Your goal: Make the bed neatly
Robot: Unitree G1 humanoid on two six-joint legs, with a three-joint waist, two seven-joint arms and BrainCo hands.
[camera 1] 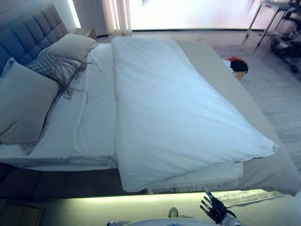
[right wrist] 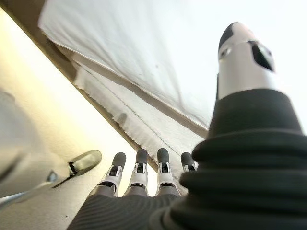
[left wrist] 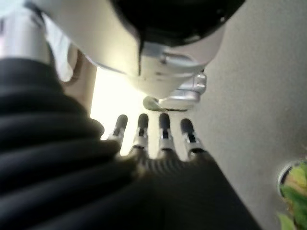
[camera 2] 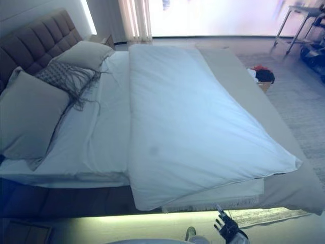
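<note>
Item: white padded duvet [camera 1: 174, 108], lying skewed across the bed, covering its foot half and leaving the head half bare. Its near edge is overhanging the bedside at 6 o'clock, and one corner is poking out toward 4 o'clock over the beige fringed blanket [camera 1: 221, 61] beneath.

Right hand [camera 1: 214, 208]: hanging low at 5 o'clock, just below the duvet's near edge, fingers [right wrist: 139, 165] straight and empty. Left hand [left wrist: 158, 139]: showing only in its wrist view, fingers extended, gripping nothing, pointing down at the floor.

Risks, as judged: pulling from a single corner is likely to be dragging the duvet further askew; a shallow pinch on thick padding is likely to be slipping; the fringed blanket may be getting caught and pulled along.

Surroundings: two grey-beige pillows [camera 1: 23, 103] and a grey fringed cushion [camera 1: 54, 66] are lying at 9 to 10 o'clock against the grey tufted headboard [camera 1: 28, 28]. A red and black bundle [camera 1: 236, 64] is sitting on the floor at 2 o'clock, beyond the foot end of the bed. Nothing is standing between the right hand and the duvet.
</note>
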